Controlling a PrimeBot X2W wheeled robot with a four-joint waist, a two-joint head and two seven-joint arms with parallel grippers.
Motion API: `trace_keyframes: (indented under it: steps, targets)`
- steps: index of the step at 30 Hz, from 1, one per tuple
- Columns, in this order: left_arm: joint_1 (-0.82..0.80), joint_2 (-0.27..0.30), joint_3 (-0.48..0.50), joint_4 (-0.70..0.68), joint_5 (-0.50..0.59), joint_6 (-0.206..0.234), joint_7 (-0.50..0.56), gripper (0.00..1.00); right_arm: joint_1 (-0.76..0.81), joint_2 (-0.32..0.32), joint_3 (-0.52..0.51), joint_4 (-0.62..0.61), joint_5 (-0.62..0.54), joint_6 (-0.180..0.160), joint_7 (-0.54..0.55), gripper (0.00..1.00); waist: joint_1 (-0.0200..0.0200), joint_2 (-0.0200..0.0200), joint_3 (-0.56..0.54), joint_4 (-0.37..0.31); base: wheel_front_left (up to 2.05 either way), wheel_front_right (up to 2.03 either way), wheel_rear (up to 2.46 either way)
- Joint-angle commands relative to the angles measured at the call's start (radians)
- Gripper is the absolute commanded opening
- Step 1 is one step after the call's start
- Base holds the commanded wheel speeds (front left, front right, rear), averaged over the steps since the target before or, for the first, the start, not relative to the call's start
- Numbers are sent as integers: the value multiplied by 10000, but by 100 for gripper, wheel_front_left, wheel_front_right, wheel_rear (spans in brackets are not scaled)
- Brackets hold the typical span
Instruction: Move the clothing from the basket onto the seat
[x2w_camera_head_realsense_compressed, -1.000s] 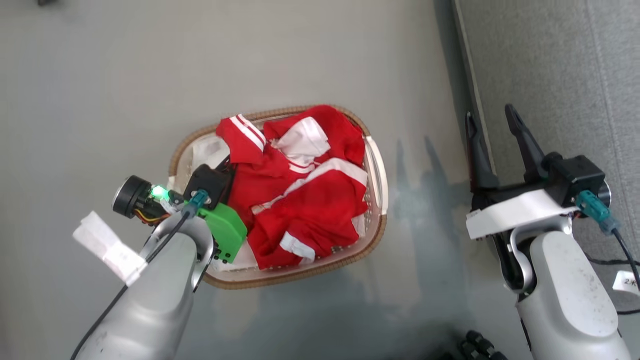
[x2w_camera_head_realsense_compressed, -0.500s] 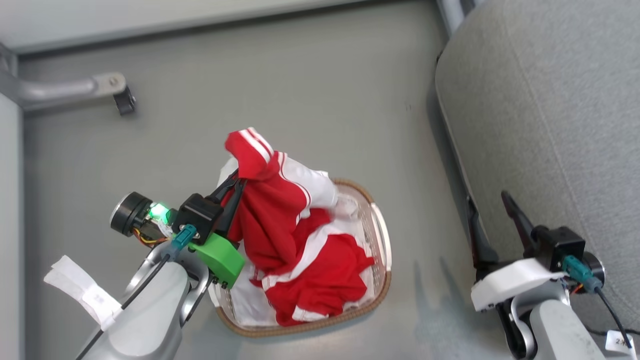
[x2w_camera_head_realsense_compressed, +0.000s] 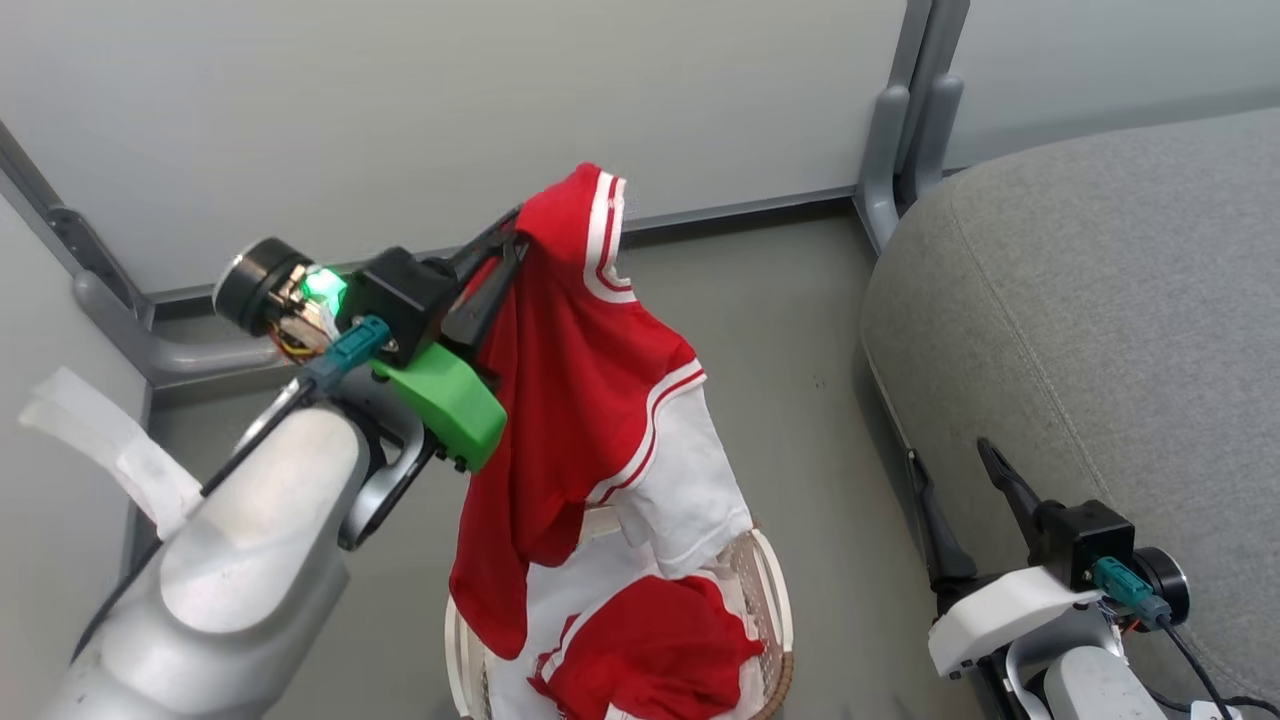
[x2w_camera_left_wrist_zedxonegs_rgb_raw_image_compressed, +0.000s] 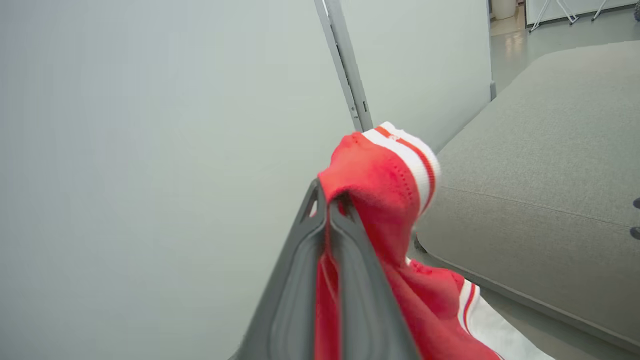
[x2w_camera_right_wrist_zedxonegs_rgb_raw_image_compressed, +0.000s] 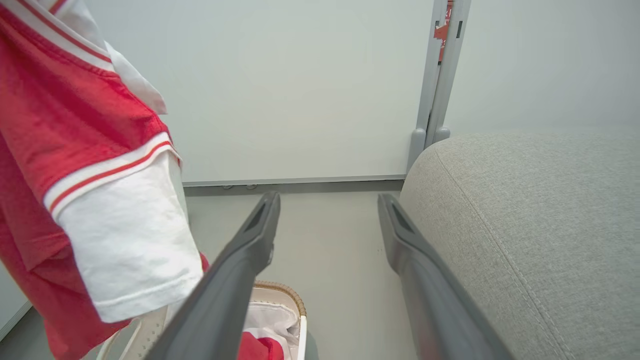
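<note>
Grey floor (x2w_camera_head_realsense_compressed: 780, 300) is bounded by pale wall panels (x2w_camera_head_realsense_compressed: 400, 100) joined at a grey post (x2w_camera_head_realsense_compressed: 915, 110). At the right, the seat (x2w_camera_head_realsense_compressed: 1100, 300) is recorded as a grey upholstered cushion with a stitched seam and a rounded corner. The left pincer (x2w_camera_head_realsense_compressed: 512, 232) is seen closed tight on a red cuff with white stripes. The red and white garment (x2w_camera_head_realsense_compressed: 580, 380) hangs from it, held well above the basket (x2w_camera_head_realsense_compressed: 778, 610). Its lower end reaches down to the basket, where contact cannot be determined. More red and white clothing (x2w_camera_head_realsense_compressed: 650, 650) is observed lying inside the basket, which stands on the floor near the seat. The right pincer (x2w_camera_head_realsense_compressed: 950, 452) is noted with fingers spread and nothing between them, beside the seat's edge. A white strip (x2w_camera_head_realsense_compressed: 110, 450) on the left forearm and a small tag (x2w_camera_head_realsense_compressed: 1215, 710) by the right arm are noted; any writing on them is too small to be read
</note>
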Motion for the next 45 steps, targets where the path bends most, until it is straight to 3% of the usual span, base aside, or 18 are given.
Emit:
trace_keyframes:
  steps: [1,9,19,23,30,38,45]
  targets:
    - [-256,110,-27,-148,-121,-19,119,0,20,-45,-9,14,-38,-3,-49,100,1,0,-360,26,0,0,0]
    - [-1436,171,-196,-398,-217,-19,365,0,-56,-47,295,-193,146,-3,-49,100,1,0,-417,1,0,0,0]
    - [-1934,-46,-370,-273,-352,-19,37,0,-1097,-50,2249,-972,925,-5,-49,100,1,0,-415,-92,0,0,0]
    - [-2009,-86,-449,-193,-380,-19,-93,0,-1789,-53,2833,-629,1176,-5,-48,100,1,0,-411,-83,0,0,0]
    - [-2164,-188,-610,-59,-426,-19,-261,0,-3071,-287,3269,992,1661,-5,-37,100,1,0,-377,56,0,0,0]
    - [-2195,-338,-1007,-14,-529,-20,-428,0,-4277,-853,5557,2515,4060,-5,-33,100,1,0,-392,273,0,0,0]
    - [-2229,-447,-1321,-110,-664,-20,-467,0,-5294,-1646,8248,2461,6437,-6,39,100,1,0,-439,446,0,0,0]
